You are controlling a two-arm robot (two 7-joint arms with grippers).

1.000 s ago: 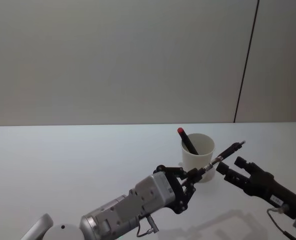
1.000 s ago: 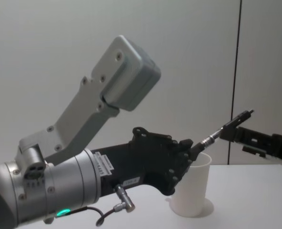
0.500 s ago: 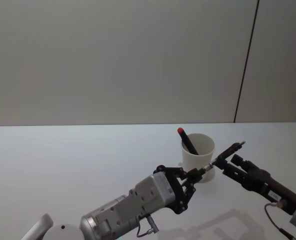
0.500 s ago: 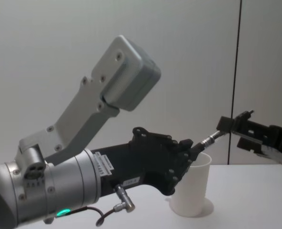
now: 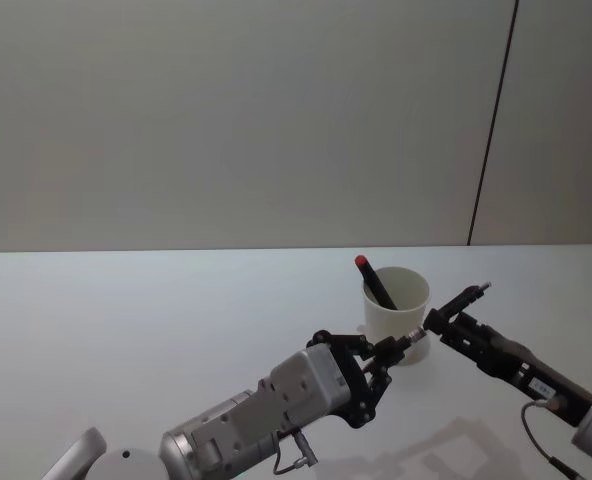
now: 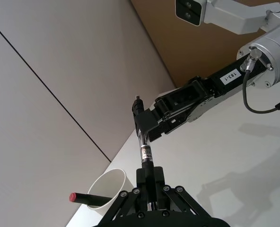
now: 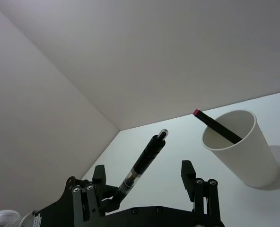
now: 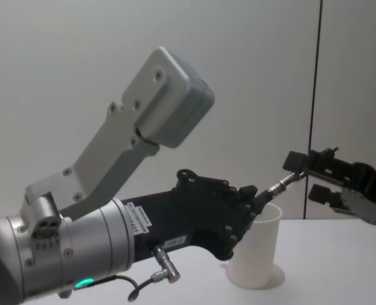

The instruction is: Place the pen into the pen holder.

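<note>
Holding a pen [image 5: 438,316] by its lower end, the left gripper [image 5: 384,352] sits just in front of the white paper cup [image 5: 397,314] on the table [image 5: 126,330], fingers pinched on the barrel. The pen slants up and to the right, free end in the air, beside the cup and not over its mouth. The right gripper [image 5: 454,322] is at that free end with fingers spread either side of the barrel, not closed on it; the right wrist view shows the pen [image 7: 142,165] between its 2 prongs. Judgement: a handover between arms, offered tilted so the other arm can grasp it. 1 red-capped pen [image 5: 375,281] already leans inside the cup.
</note>
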